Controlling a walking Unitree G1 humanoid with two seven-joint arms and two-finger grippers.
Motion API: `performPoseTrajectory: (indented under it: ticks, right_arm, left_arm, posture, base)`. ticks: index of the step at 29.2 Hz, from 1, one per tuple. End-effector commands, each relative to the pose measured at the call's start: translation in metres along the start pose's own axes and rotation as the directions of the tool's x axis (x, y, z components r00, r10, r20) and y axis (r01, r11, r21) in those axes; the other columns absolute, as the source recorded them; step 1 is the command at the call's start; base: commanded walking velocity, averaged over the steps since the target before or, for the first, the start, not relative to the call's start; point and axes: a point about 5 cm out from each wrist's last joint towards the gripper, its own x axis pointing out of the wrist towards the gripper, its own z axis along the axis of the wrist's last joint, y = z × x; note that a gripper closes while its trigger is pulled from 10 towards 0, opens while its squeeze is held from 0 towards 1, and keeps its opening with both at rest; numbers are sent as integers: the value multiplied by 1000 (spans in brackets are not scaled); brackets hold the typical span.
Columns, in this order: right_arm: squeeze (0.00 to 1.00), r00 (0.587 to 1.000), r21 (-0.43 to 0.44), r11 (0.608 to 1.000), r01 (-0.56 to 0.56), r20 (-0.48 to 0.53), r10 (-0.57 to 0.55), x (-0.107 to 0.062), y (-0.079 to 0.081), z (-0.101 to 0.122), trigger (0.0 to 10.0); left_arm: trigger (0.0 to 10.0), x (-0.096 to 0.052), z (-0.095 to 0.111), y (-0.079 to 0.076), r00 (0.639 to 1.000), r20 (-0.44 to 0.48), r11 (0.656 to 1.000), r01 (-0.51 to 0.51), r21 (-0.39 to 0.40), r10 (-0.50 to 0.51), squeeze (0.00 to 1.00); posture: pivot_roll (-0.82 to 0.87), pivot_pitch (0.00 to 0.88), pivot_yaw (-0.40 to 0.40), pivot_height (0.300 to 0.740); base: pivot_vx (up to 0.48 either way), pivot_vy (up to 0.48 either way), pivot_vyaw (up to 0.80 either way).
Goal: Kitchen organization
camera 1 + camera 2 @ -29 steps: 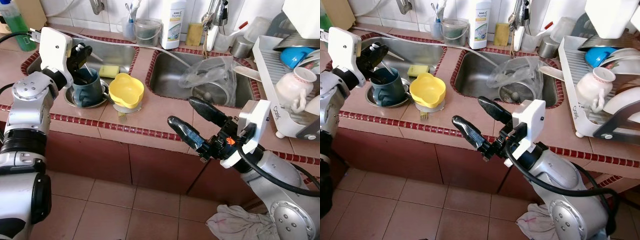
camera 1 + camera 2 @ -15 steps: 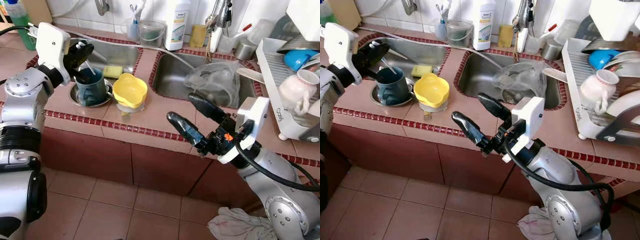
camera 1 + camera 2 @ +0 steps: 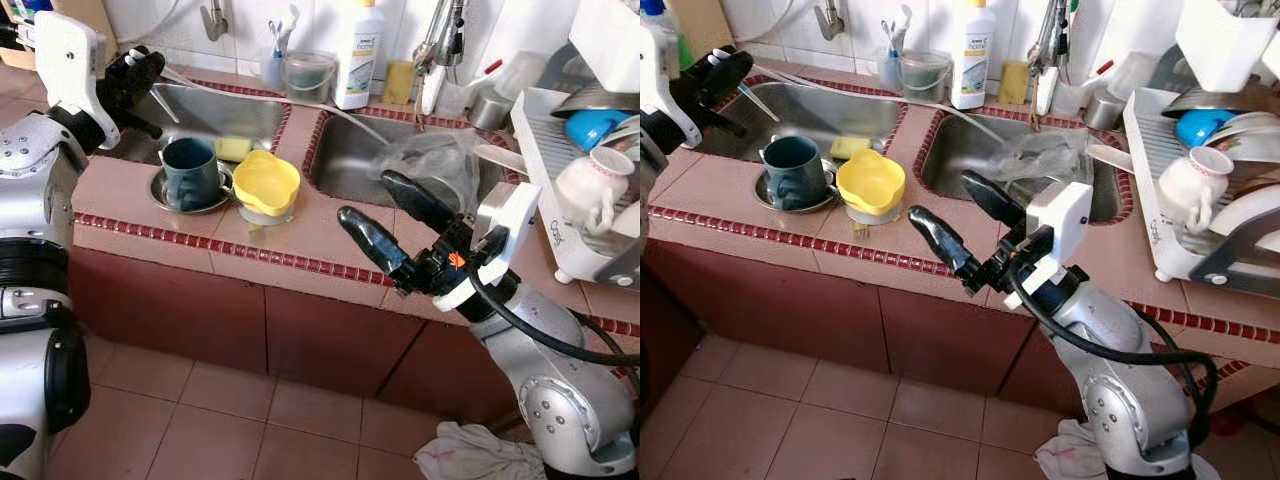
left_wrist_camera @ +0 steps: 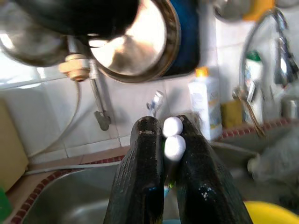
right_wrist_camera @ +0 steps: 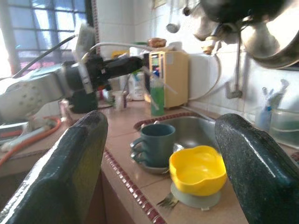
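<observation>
left claw (image 3: pixel 135 72) gripping two thin white-tipped sticks (image 4: pixel 170 137), hovering over the left sink (image 3: pixel 215 108) near the table's (image 3: pixel 320 235) back-left corner | right claw (image 3: pixel 385 215) gaping wide, empty, hanging over the table's front edge | blue mug (image 3: pixel 190 172) sitting on a saucer beside the yellow bowl (image 3: pixel 264 183), near that front edge

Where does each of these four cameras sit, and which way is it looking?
Left eye view: on the head, looking down at the tiled counter; both silver arms show, left tool raised over the sink.
Right eye view: the head's other eye, same scene, right tool spread before the counter.
Left wrist view: on the left wrist, facing the back wall; its fingers pinch white-tipped sticks.
Right wrist view: on the right wrist, looking along the counter at the teal mug and yellow bowl.
Shared: mug and bowl.
</observation>
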Motion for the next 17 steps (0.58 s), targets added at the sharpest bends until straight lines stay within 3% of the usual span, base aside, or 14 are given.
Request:
performPoseTrajectory:
  ticks: [1,11,17]
  right_arm:
    - [0,998,-24,998,61,30,-60,-1,-8,4,10000]
    - [0,944,-34,951,306,142,-298,-2,-31,7,10000]
    - [0,912,-55,920,388,167,-374,-1,-39,8,10000]
  left_arm:
    - [10000,1,1,0,998,25,998,-50,-31,51,0]
    - [10000,-8,-27,-14,984,42,969,-163,-183,173,0]
    - [10000,-12,-40,-26,974,9,951,-219,-220,226,0]
  posture:
    - [47,0,-35,740]
    - [43,0,-42,740]
    - [51,0,-52,740]
  base:
    - [0,0,0]
    - [0,0,0]
    - [0,0,0]
